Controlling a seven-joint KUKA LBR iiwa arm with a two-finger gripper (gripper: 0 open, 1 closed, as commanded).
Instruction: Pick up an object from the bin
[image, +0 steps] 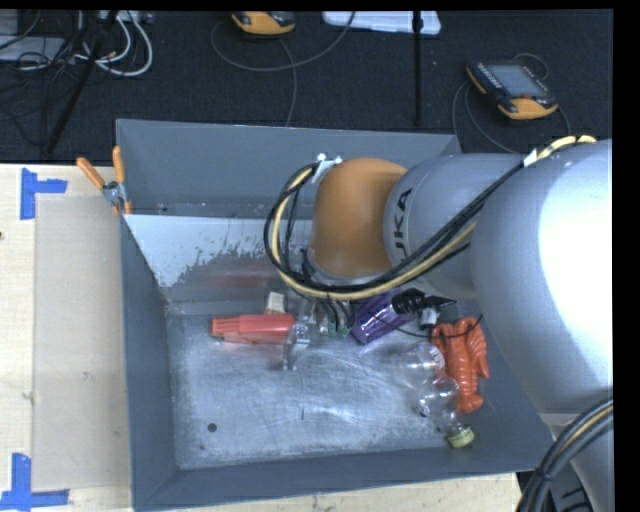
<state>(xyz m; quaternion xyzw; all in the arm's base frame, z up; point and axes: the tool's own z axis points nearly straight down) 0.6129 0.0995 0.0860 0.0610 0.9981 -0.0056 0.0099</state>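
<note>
Clear bottle (432, 385) and orange toy lobster (462, 360) lie front right, purple packet (378, 321) just behind them, and mid bin (230, 420) the gripper (293, 350) is down by the right end of a red plastic piece (250, 327) — I can't tell whether it's clenched or released.

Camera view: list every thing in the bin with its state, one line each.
gripper: down near the floor of the bin, at the red flat thing's right end.
red flat thing: lying flat, near the back wall.
purple thing: lying partly under the wrist.
orange toy lobster: lying along the right wall.
clear plastic bottle: on its side, touching the lobster.
</note>
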